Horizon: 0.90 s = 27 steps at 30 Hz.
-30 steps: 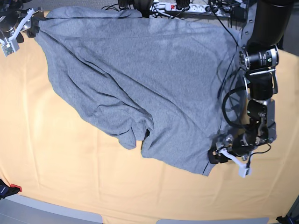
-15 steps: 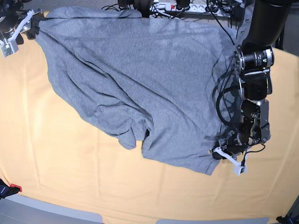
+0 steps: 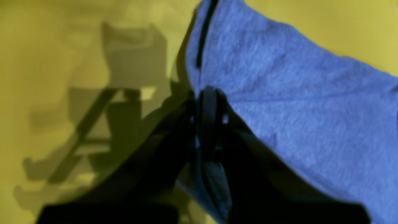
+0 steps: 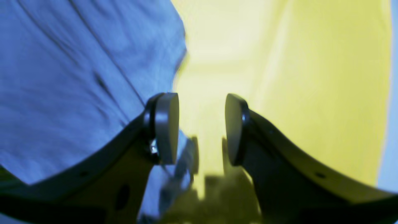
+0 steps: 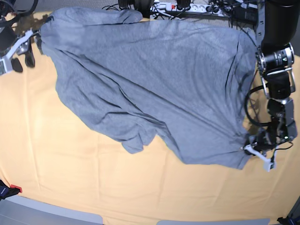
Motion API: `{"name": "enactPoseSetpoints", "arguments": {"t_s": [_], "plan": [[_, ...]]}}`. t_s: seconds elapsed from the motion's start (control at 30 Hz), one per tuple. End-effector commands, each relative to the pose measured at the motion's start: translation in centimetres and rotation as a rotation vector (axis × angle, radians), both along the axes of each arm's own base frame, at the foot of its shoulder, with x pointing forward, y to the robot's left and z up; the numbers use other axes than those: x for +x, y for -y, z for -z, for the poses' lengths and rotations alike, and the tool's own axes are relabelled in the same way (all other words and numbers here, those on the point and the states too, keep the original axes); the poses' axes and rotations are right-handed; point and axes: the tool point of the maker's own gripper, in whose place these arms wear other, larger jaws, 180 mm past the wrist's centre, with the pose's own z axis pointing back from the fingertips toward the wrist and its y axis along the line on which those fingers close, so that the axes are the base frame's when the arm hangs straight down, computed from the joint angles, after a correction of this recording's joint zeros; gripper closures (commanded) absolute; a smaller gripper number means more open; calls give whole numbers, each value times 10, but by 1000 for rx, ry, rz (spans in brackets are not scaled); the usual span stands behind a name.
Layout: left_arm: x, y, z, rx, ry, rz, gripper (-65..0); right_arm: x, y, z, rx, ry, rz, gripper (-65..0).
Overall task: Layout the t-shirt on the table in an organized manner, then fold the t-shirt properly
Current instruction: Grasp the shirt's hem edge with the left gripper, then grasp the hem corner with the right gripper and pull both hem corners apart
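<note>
My left gripper (image 3: 206, 102): pinched tight on a corner of the t-shirt (image 5: 154, 84), grey cloth bunched between my black fingers (image 3: 214, 99); in the base view it (image 5: 251, 147) sits at the shirt's near corner on that view's right.
Seam at my left gripper: a dark line (image 3: 203, 34) runs along the shirt's edge, away from the pinch.
My left arm (image 5: 276, 79): comes down along the shirt's side edge, with black cables looping beside it.
T-shirt: spread plain grey side up across the table (image 5: 70, 178), wrinkled, with diagonal creases running toward a bunched fold (image 5: 136, 140) on its near edge; its far edge lies by the table's far edge. No lettering shows.
Table: pale yellow-orange cloth, bare all along the shirt's near side and to its left in the base view.
My right gripper (image 4: 202, 129): parted, round pads (image 4: 166, 127) apart with only table cloth between them; holding nothing. The shirt's edge (image 4: 77, 77) lies just beside one pad.
Right gripper in the base view (image 5: 21, 49): at the shirt's far corner, just off the cloth.
Power strip (image 5: 180, 6): beyond the shirt's far edge, among cables.
</note>
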Motion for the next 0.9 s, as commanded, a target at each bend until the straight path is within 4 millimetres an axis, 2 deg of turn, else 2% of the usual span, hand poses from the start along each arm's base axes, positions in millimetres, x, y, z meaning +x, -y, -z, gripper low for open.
{"name": "enactPoseSetpoints", "arguments": {"t_s": [0.0,0.13,0.3,0.43,0.57,0.67,0.87], "plan": [[11,-19,-32,7,71,-32,0,10,-7,-15,10,62,-32,-270],[1,-32,-36,-28,47,-37,0,35,-28,-13,68,96,-83,-270],[-6,-26,-28,-33,3,-7,0,77,-59,16,183,59,-160,-270],[-8,-17,-19,-46,-12,7,0,113,-65,48,275,-10,-152,-270],[-8,-5,-12,-60,-17,35,0,140,-55,76,354,-104,-113,-270],[-9,8,-6,-74,-22,64,0,145,-53,94,423,-193,-124,-270],[-16,21,11,-95,-48,77,0,138,-67,116,666,-299,-125,-270]]}}
